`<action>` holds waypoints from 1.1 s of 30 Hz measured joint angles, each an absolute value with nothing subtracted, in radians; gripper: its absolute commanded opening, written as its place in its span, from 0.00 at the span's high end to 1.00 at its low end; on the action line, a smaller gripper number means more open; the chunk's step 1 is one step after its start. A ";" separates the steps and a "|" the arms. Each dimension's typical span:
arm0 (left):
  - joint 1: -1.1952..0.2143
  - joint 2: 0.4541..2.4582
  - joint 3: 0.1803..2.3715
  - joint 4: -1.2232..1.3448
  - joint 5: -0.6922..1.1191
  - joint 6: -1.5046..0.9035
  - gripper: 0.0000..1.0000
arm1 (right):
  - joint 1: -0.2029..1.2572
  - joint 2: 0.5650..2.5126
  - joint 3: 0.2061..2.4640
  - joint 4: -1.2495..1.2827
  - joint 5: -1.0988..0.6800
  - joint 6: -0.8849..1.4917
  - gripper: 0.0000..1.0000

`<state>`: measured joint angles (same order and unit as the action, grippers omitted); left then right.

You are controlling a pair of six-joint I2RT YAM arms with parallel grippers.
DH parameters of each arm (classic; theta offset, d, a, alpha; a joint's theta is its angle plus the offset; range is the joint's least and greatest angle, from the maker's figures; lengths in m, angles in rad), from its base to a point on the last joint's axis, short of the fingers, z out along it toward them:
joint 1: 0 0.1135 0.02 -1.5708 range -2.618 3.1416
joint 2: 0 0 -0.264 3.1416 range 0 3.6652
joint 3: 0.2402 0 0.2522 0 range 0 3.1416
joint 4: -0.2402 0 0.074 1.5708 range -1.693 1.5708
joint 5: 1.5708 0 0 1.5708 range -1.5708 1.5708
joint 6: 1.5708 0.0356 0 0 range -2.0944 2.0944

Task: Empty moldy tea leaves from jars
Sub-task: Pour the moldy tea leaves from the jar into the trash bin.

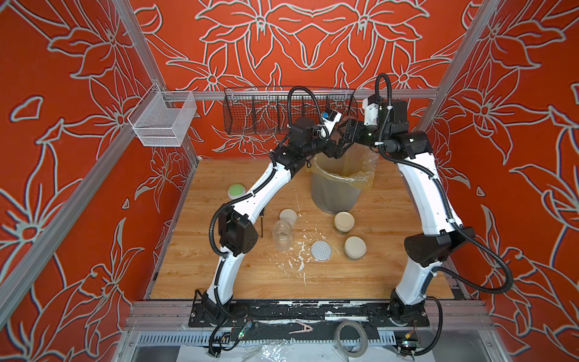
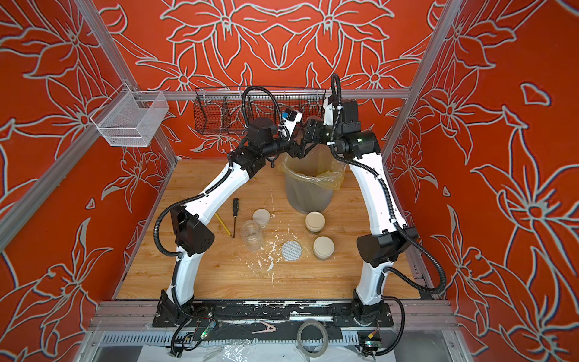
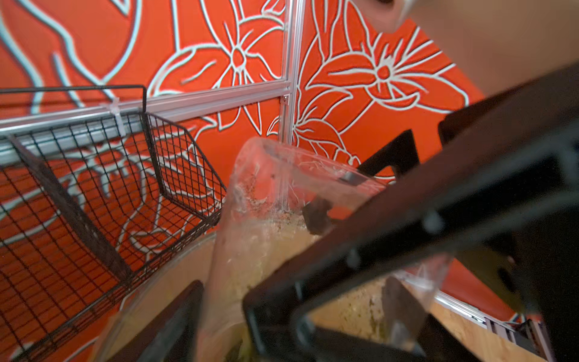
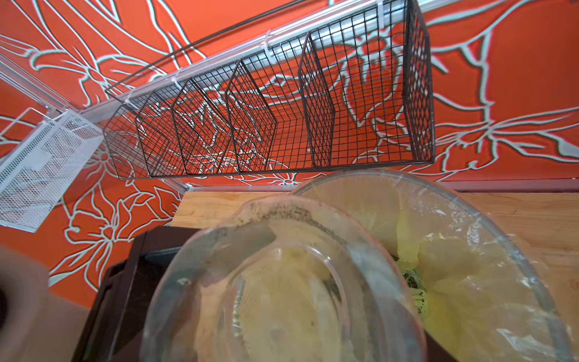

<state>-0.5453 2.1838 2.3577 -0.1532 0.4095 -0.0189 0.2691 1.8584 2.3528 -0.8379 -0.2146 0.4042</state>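
Dark olive-brown tea leaves [image 4: 413, 282] are spotted lying down inside the yellowish liner [image 4: 454, 266] of the grey bin [image 1: 332, 197]. A dusting of the same crumbs is seen clinging to the wall of the clear glass jar [image 4: 282, 282], which is held tipped right over the bin's mouth at the back of the table [image 1: 382, 225]. That jar is clamped by the right gripper [image 1: 346, 138], whose dark fingers [image 3: 316, 216] are made out through the glass in the left wrist view. The left gripper [image 1: 334, 151] is set close against the jar from the other side, the glass framed between its fingers; whether the jar is squeezed there or the jaws stand free cannot be told. Nearer the front, an open empty jar [image 1: 282, 235] is stood upright, with a loose cream lid [image 1: 288, 216] just behind it and a white lid with grey dots [image 1: 321, 250] laid flat among white paint flecks [image 1: 299, 260]. A lidded jar [image 1: 344, 223] is placed just in front of the bin, something dark glimpsed low down through its glass, and a second lidded jar [image 1: 355, 247] is parked beside the dotted lid. Out by the left arm, a screwdriver [image 2: 235, 213] and a pencil [image 2: 223, 224] are laid on the wood, and a green-topped round object [image 1: 236, 190] is seen just beside that arm. A black wire basket [image 1: 260, 116] is hung on the back rail, a white mesh basket [image 1: 163, 122] on the side wall.
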 measured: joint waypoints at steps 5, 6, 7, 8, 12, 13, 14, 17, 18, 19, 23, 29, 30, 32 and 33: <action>-0.546 2.172 2.365 -0.179 0.400 -0.048 0.03 | 0.278 1.880 2.432 -0.898 -0.178 0.377 0.66; -0.547 2.162 2.355 -0.185 0.401 -0.045 0.03 | 0.280 1.880 2.445 -0.912 -0.170 0.370 0.66; -0.548 2.149 2.343 -0.187 0.401 -0.042 0.03 | 0.282 1.880 2.454 -0.921 -0.163 0.366 0.66; -0.549 2.132 2.324 -0.189 0.400 -0.039 0.03 | 0.287 1.880 2.467 -0.935 -0.156 0.358 0.66; -0.546 2.028 2.193 -0.186 0.369 -0.023 0.03 | 0.301 1.895 2.534 -0.985 -0.116 0.321 0.66; -0.542 2.003 2.159 -0.182 0.358 -0.019 0.03 | 0.299 1.898 2.546 -1.001 -0.103 0.314 0.66; -0.535 1.968 2.109 -0.176 0.340 -0.014 0.03 | 0.295 1.902 2.560 -1.023 -0.089 0.306 0.66; -0.511 1.869 1.958 -0.138 0.311 0.009 0.03 | 0.289 1.913 2.574 -1.058 -0.057 0.286 0.66; -0.504 1.835 1.906 -0.124 0.307 0.021 0.03 | 0.287 1.919 2.574 -1.069 -0.049 0.279 0.67; -0.499 1.805 1.862 -0.113 0.303 0.032 0.03 | 0.287 1.927 2.574 -1.076 -0.040 0.270 0.67; -0.498 1.684 1.696 -0.062 0.287 0.083 0.03 | 0.316 1.979 2.574 -1.111 0.073 0.198 0.66; -0.501 1.576 1.587 0.005 0.274 0.135 0.03 | 0.381 2.050 2.561 -1.140 0.117 0.139 0.67; -0.501 1.571 1.585 0.014 0.274 0.141 0.03 | 0.382 2.050 2.556 -1.141 0.124 0.138 0.66; -0.501 1.562 1.580 0.031 0.278 0.157 0.03 | 0.389 2.049 2.558 -1.137 0.169 0.127 0.66; -0.501 1.560 1.577 0.039 0.282 0.165 0.03 | 0.388 2.049 2.564 -1.140 0.174 0.126 0.66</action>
